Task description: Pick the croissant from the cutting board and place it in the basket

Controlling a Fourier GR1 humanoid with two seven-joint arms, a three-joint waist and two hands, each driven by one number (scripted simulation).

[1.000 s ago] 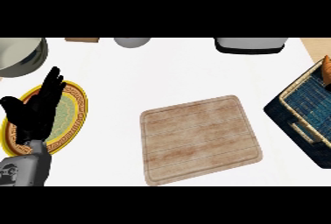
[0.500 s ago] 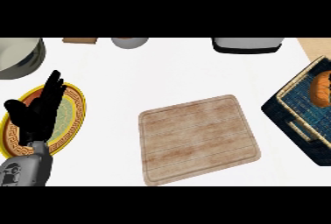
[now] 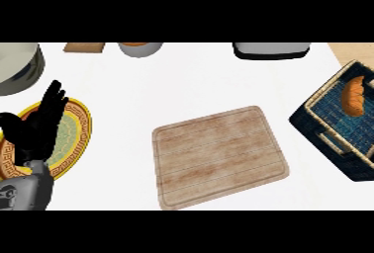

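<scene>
The croissant (image 3: 354,95) lies inside the dark blue woven basket (image 3: 315,126) at the right edge of the head view. The wooden cutting board (image 3: 217,154) sits bare in the middle of the white counter. My left hand (image 3: 36,130) stands open at the far left, fingers up, resting over a yellow patterned plate (image 3: 74,133). My right hand shows nowhere in the view.
A grey pot (image 3: 18,66) stands at the back left. Along the back edge are a small wooden item (image 3: 83,47), a grey cup (image 3: 139,49) and a dark-based appliance (image 3: 272,50).
The view has shifted so that more of the basket shows, and the croissant now lies fully in view inside it. My left hand has barely moved.
</scene>
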